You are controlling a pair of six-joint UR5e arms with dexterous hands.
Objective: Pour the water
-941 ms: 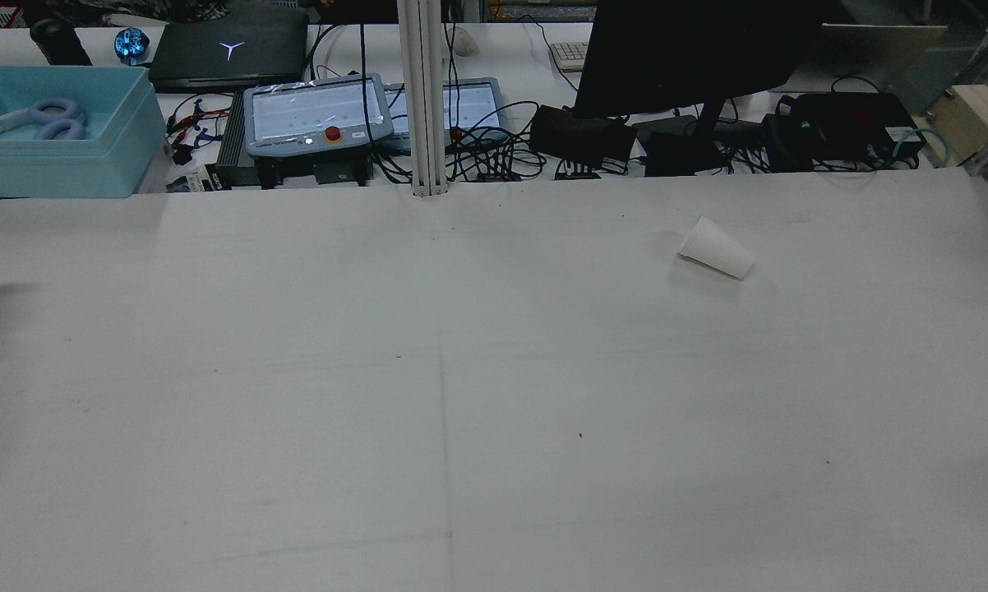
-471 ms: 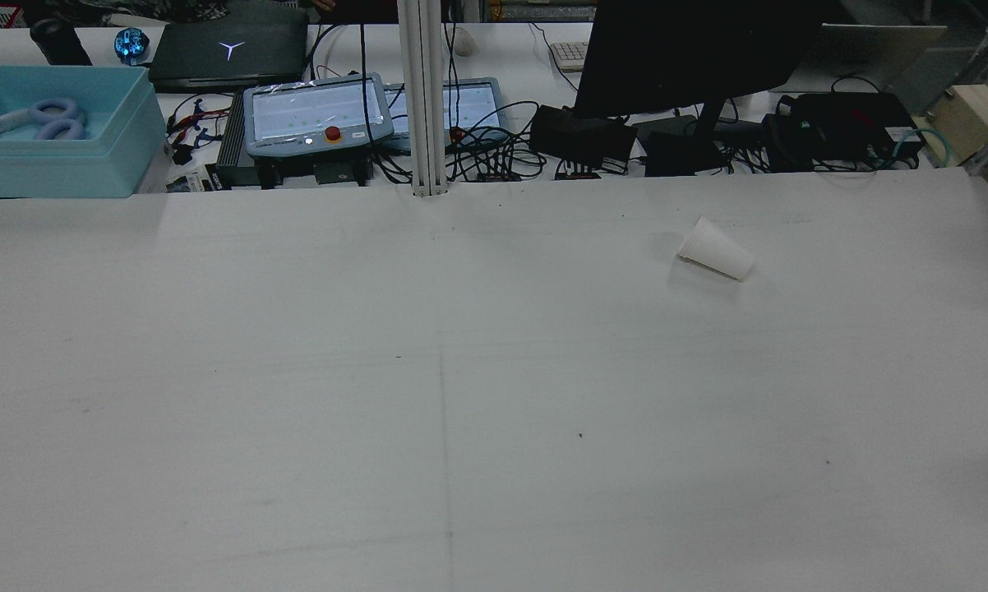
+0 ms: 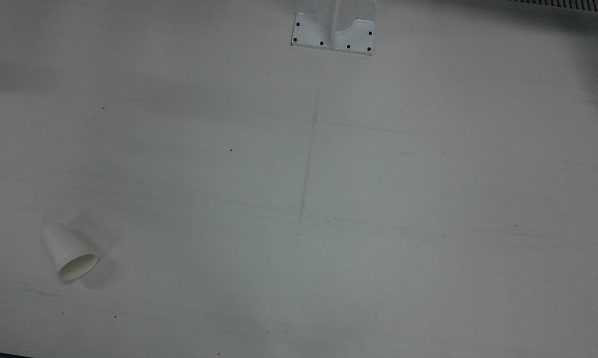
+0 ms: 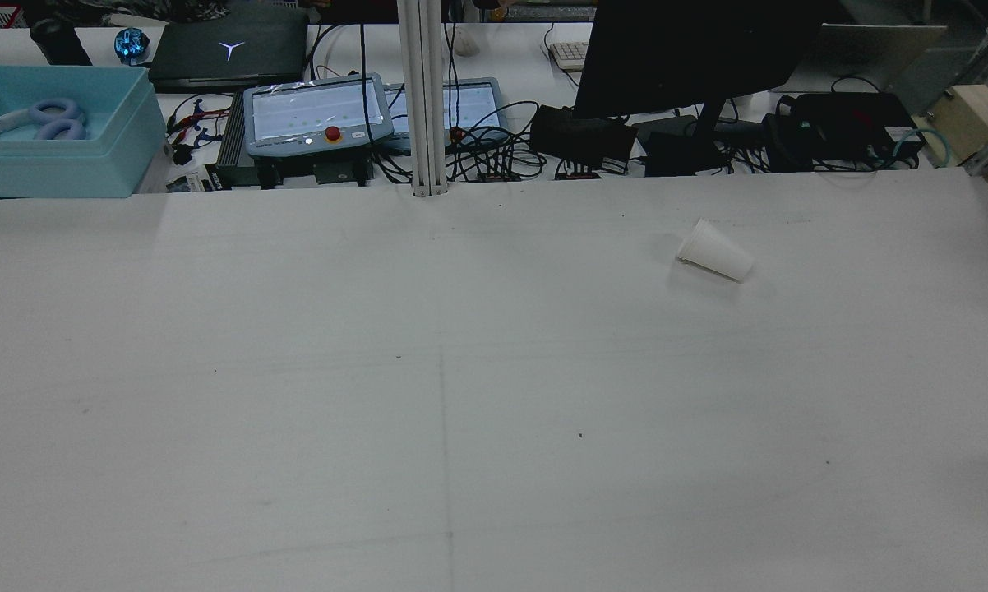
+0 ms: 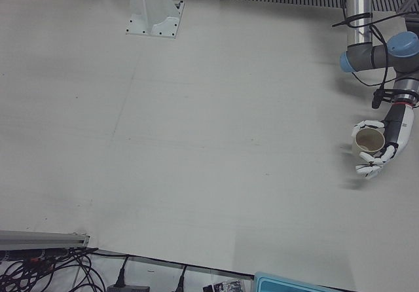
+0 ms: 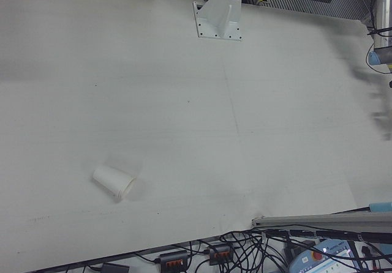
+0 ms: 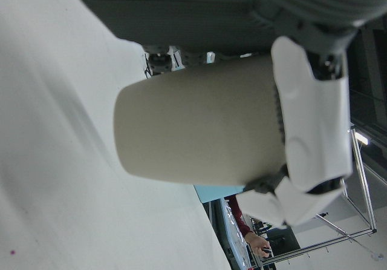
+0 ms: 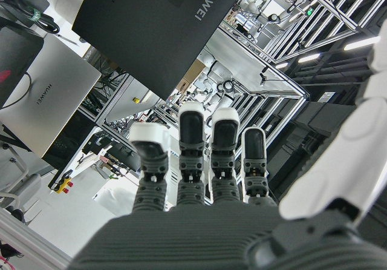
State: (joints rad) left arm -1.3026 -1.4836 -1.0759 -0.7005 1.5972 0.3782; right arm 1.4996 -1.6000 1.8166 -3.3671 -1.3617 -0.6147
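Observation:
A white paper cup (image 4: 714, 249) lies on its side on the right half of the table, far from both hands; it is also in the front view (image 3: 70, 251) and right-front view (image 6: 113, 181). My left hand (image 5: 378, 153) is shut on a beige cup (image 5: 368, 143), held upright with its mouth up at the table's left edge. Close up, the beige cup (image 7: 199, 121) has white fingers (image 7: 314, 118) wrapped round it. My right hand (image 8: 199, 161) shows only in its own view, fingers stretched apart and holding nothing. The beige cup looks empty.
The camera mast's base plate (image 3: 334, 32) is bolted at the table's robot side. Beyond the far edge stand teach pendants (image 4: 317, 115), a teal box (image 4: 50, 131), a monitor (image 4: 691, 57) and tangled cables (image 4: 494, 156).
A sliver of my left hand and its shadow at the rear view's left edge have slipped out of that view. The white cup has not moved.

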